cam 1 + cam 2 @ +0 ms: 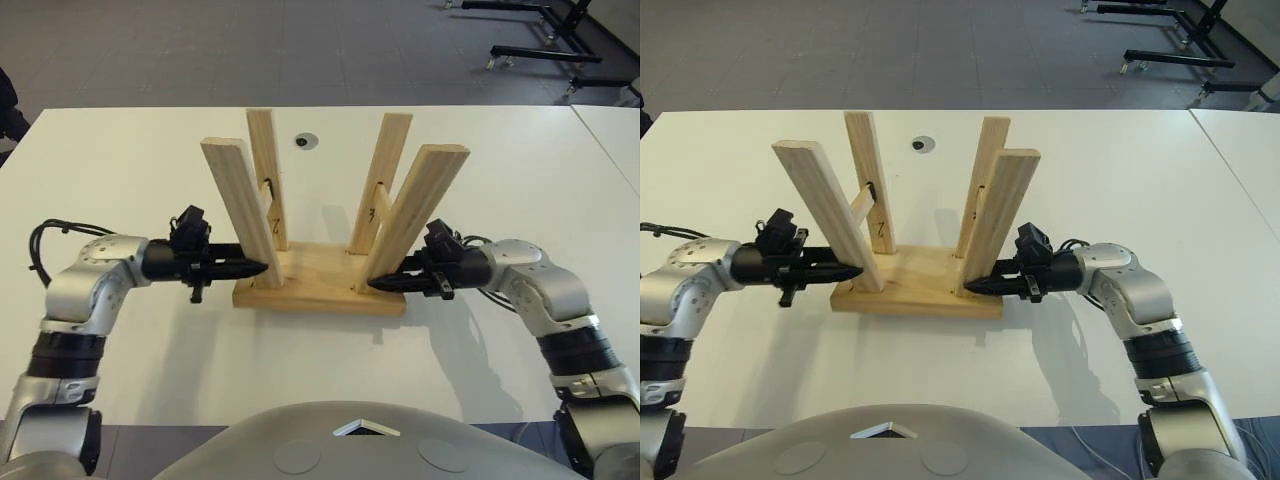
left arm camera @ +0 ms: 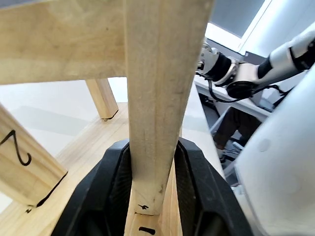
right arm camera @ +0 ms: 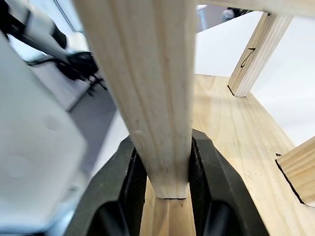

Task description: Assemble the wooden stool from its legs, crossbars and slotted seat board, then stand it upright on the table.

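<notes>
White table is taking up most of the scene, with a small round dark grommet sitting near its far middle. Second white table is butting in at the right edge. Grey floor is showing behind, with black wheeled frames standing far right.

Stool is being held upside down above table centre. The seat board is hanging clear of the surface, and four legs are sticking up and splaying outward. It's pale raw wood, with dark pen marks showing low on the back legs. A short crossbar is bridging the two left legs.

Left gripper is clamping the front-left leg just above the seat board. In the left wrist view, its black fingers are pressing on both faces of the leg.

Right gripper is doing the same on the front-right leg near its base, with its fingers hugging the wood on each side.

Back-left leg and back-right leg are standing free of both grippers.
</notes>
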`<control>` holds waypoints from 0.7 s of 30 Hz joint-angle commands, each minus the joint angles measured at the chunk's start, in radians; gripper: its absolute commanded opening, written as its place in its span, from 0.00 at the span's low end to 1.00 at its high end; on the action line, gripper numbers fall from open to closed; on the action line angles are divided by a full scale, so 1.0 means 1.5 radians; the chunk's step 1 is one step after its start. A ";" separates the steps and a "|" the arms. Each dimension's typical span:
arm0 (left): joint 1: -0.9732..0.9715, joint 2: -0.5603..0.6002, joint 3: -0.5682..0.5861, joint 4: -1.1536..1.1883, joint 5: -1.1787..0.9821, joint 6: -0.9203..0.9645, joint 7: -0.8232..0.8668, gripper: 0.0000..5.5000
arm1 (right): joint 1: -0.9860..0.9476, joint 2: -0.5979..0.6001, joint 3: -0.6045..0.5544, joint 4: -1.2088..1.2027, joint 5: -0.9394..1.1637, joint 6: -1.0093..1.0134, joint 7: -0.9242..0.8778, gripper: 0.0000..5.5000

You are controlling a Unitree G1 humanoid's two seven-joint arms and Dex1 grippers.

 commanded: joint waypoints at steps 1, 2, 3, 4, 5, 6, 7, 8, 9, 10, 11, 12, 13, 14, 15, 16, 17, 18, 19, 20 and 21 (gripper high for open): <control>0.075 0.119 0.101 -0.185 -0.222 0.227 0.059 0.21 | 0.057 -0.125 -0.076 -0.127 0.286 0.337 -0.074 0.19; 0.089 0.120 0.124 -0.199 -0.260 0.252 0.086 0.21 | 0.050 -0.139 -0.088 -0.120 0.337 0.392 -0.106 0.19; 0.099 0.116 0.137 -0.202 -0.282 0.268 0.109 0.21 | 0.044 -0.147 -0.094 -0.109 0.378 0.430 -0.139 0.19; 0.112 0.106 0.147 -0.199 -0.287 0.274 0.132 0.21 | 0.038 -0.150 -0.095 -0.093 0.426 0.461 -0.184 0.19; 0.122 0.094 0.155 -0.193 -0.290 0.278 0.157 0.21 | 0.035 -0.154 -0.093 -0.082 0.470 0.480 -0.225 0.19; 0.127 0.078 0.160 -0.174 -0.279 0.272 0.184 0.21 | 0.031 -0.155 -0.090 -0.074 0.504 0.492 -0.264 0.19; 0.136 0.068 0.160 -0.162 -0.258 0.256 0.202 0.21 | 0.026 -0.155 -0.087 -0.070 0.532 0.494 -0.300 0.19; 0.156 0.070 0.151 -0.160 -0.229 0.233 0.200 0.26 | 0.018 -0.147 -0.084 -0.056 0.550 0.491 -0.342 0.19; 0.172 0.074 0.146 -0.159 -0.212 0.221 0.198 0.30 | 0.011 -0.140 -0.082 -0.046 0.568 0.485 -0.376 0.19; 0.183 0.077 0.145 -0.155 -0.199 0.210 0.195 0.33 | 0.000 -0.127 -0.085 -0.034 0.567 0.476 -0.403 0.19; 0.189 0.080 0.145 -0.149 -0.190 0.202 0.192 0.36 | -0.010 -0.116 -0.087 -0.023 0.563 0.469 -0.423 0.26; 0.193 0.081 0.148 -0.142 -0.183 0.196 0.188 0.40 | -0.016 -0.107 -0.088 -0.014 0.568 0.462 -0.441 0.29; 0.197 0.085 0.145 -0.135 -0.171 0.187 0.181 0.43 | -0.017 -0.098 -0.088 -0.009 0.565 0.459 -0.454 0.33; 0.200 0.088 0.142 -0.131 -0.162 0.182 0.175 0.47 | -0.015 -0.093 -0.088 -0.007 0.559 0.458 -0.461 0.38; 0.206 0.092 0.140 -0.128 -0.153 0.174 0.167 0.52 | -0.010 -0.089 -0.087 -0.007 0.544 0.455 -0.464 0.44; 0.210 0.091 0.143 -0.125 -0.146 0.168 0.164 0.55 | -0.006 -0.087 -0.094 0.013 0.510 0.439 -0.452 0.47; 0.212 0.092 0.149 -0.121 -0.143 0.162 0.159 0.58 | -0.002 -0.089 -0.105 0.038 0.485 0.425 -0.441 0.50; 0.216 0.093 0.161 -0.115 -0.140 0.154 0.156 0.61 | 0.004 -0.102 -0.119 0.065 0.461 0.414 -0.412 0.53; 0.225 0.094 0.178 -0.108 -0.135 0.145 0.150 0.64 | 0.007 -0.117 -0.129 0.088 0.439 0.407 -0.381 0.58; 0.241 0.096 0.199 -0.099 -0.121 0.123 0.141 0.67 | 0.033 -0.138 -0.147 0.080 0.418 0.395 -0.345 0.61; 0.265 0.097 0.230 -0.089 -0.104 0.094 0.130 0.70 | 0.057 -0.162 -0.161 0.070 0.385 0.372 -0.304 0.64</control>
